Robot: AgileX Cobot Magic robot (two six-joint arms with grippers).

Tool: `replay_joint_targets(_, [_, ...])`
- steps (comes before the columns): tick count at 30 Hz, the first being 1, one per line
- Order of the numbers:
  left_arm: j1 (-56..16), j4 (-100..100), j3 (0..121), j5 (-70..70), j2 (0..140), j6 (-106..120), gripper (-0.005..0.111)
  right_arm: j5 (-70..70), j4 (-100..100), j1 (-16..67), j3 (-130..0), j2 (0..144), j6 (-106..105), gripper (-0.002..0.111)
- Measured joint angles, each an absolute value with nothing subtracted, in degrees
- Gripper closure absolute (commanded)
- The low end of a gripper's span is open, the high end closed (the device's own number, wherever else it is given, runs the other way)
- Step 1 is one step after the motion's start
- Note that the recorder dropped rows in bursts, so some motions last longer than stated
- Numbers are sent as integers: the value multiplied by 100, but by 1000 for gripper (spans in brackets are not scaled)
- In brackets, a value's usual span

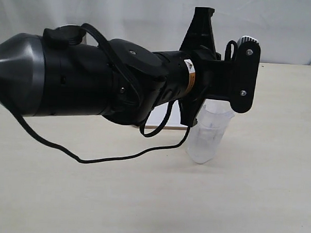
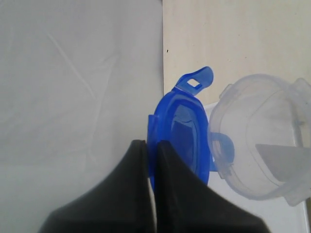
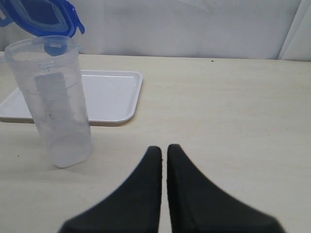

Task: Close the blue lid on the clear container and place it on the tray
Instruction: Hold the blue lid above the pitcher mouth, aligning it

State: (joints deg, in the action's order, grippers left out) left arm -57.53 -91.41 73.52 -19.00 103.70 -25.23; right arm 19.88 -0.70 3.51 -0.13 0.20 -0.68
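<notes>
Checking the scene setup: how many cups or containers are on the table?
1: the clear container, upright on the table beside the tray, under the blue lid. The left arm may hide others.

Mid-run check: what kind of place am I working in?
Probably a lab test bench, not a home: a pale wood-grain tabletop, a plain white curtain behind it, and staged props like the tray and clear container.

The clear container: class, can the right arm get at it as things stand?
Probably yes. Bare table lies between the shut right gripper and the side of the clear container; only its mouth is crowded, by the blue lid the left gripper holds. The right gripper must open first.
</notes>
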Motion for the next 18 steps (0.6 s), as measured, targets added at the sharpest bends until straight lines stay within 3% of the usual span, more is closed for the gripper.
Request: replay_joint_targets(18, [-5753, -9416, 7343, -2075, 10370, -2642, 107, 1988, -70, 351, -13, 20, -68, 104])
